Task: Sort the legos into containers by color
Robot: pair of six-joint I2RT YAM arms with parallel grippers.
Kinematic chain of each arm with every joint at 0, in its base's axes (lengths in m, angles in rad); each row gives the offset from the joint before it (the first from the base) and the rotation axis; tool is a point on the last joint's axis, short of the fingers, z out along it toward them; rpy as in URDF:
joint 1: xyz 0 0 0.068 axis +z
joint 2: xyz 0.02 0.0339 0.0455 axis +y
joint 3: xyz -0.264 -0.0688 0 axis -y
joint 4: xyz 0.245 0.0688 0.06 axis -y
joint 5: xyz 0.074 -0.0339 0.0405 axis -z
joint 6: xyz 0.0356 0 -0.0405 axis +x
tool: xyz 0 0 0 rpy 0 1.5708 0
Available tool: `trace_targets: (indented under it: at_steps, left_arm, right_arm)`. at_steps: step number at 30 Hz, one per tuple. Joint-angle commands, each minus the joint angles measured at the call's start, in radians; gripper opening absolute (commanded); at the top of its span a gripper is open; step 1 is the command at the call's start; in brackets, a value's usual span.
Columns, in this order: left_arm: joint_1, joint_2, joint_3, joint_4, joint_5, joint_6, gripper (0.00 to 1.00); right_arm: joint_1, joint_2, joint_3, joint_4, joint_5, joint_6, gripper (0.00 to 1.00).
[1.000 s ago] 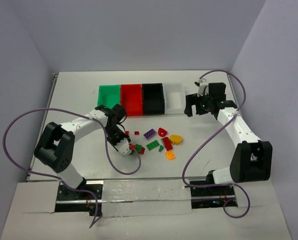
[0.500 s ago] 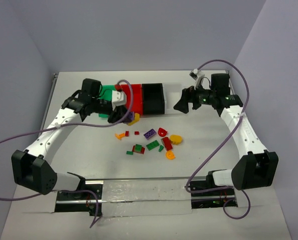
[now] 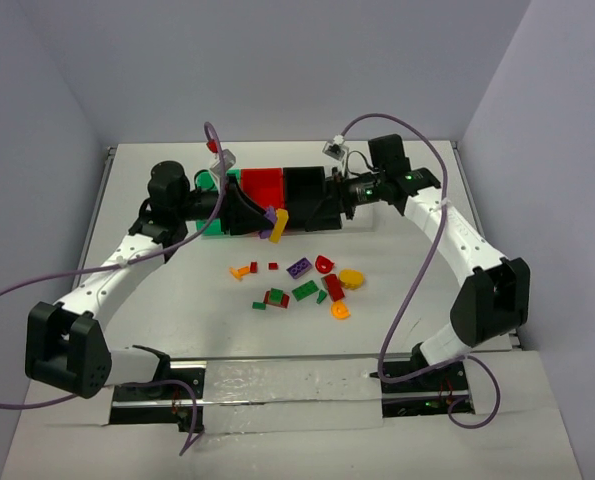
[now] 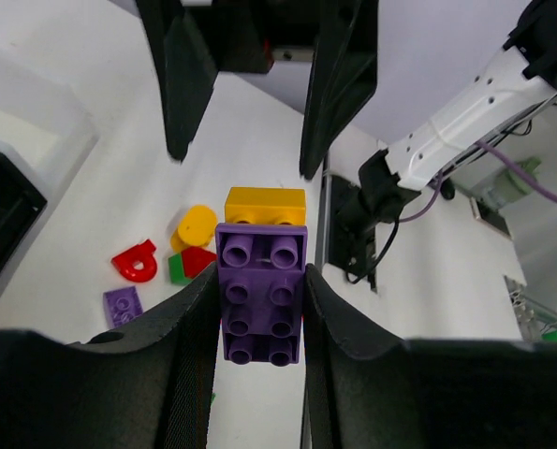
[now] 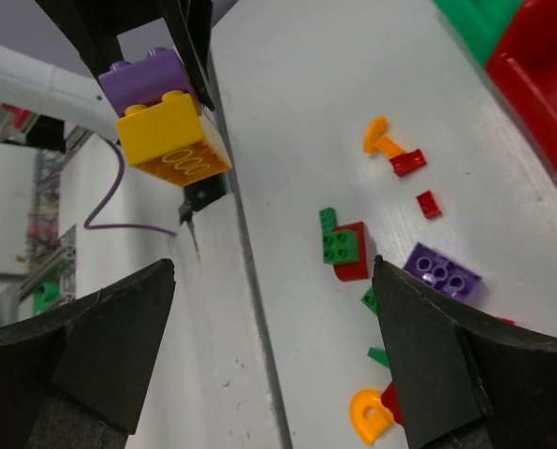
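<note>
Left gripper (image 4: 262, 304) clenched on the smooth sides of a light, rigid purple brick (image 4: 262, 281) with a yellow brick (image 4: 266, 205) snapped on; the spread-apart right gripper (image 5: 273, 346) could probably pinch the yellow's flat sides.

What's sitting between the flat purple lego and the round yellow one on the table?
A rounded red lego, between purple plate and yellow piece, in the top view.
</note>
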Motion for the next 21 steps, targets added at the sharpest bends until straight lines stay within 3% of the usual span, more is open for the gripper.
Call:
trace_targets:
  at_steps: [1,14,21]
  left_arm:
    - [-0.004,-0.024,-0.032,0.165,0.011,-0.139,0.00]
    - [-0.051,0.007,-0.042,0.181,0.004,-0.141,0.00]
    - [-0.076,0.016,-0.043,0.186,0.003,-0.136,0.00]
  right_arm:
    - [0.060,0.021,0.064,-0.010,-0.100,0.028,0.93]
    - [0.150,0.063,0.150,-0.100,-0.111,-0.042,0.93]
    - [0.157,0.082,0.172,-0.116,-0.095,-0.049,0.85]
